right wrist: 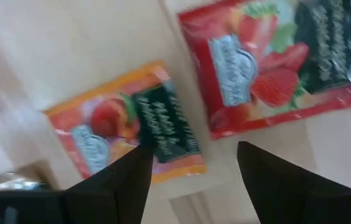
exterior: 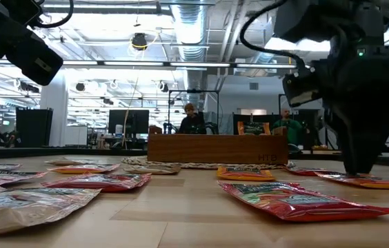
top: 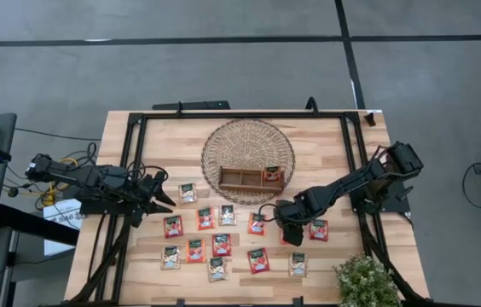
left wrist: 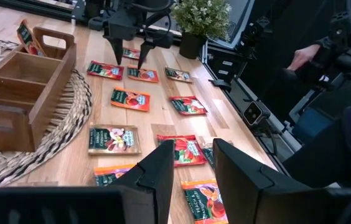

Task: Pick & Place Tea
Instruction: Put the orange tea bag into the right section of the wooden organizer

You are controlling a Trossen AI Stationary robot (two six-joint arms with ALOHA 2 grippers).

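Observation:
Several flat tea sachets (top: 222, 245), red, orange and cream, lie spread on the wooden table's near half. One more orange sachet (top: 272, 174) stands in the right compartment of the brown wooden tray (top: 240, 177). My right gripper (top: 292, 232) points straight down, open, low over the table. Its fingers (right wrist: 126, 177) stand over the gap between an orange peach sachet (right wrist: 122, 127) and a red strawberry sachet (right wrist: 275, 62), one finger above the orange one's corner. My left gripper (left wrist: 193, 168) waits open at the table's left, above the surface.
The tray sits on a round woven mat (top: 223, 141) at the table's far middle. A potted plant (top: 366, 281) stands at the near right corner. A black frame (top: 134, 153) borders the table. A person in dark clothes (left wrist: 350, 124) is beside the table.

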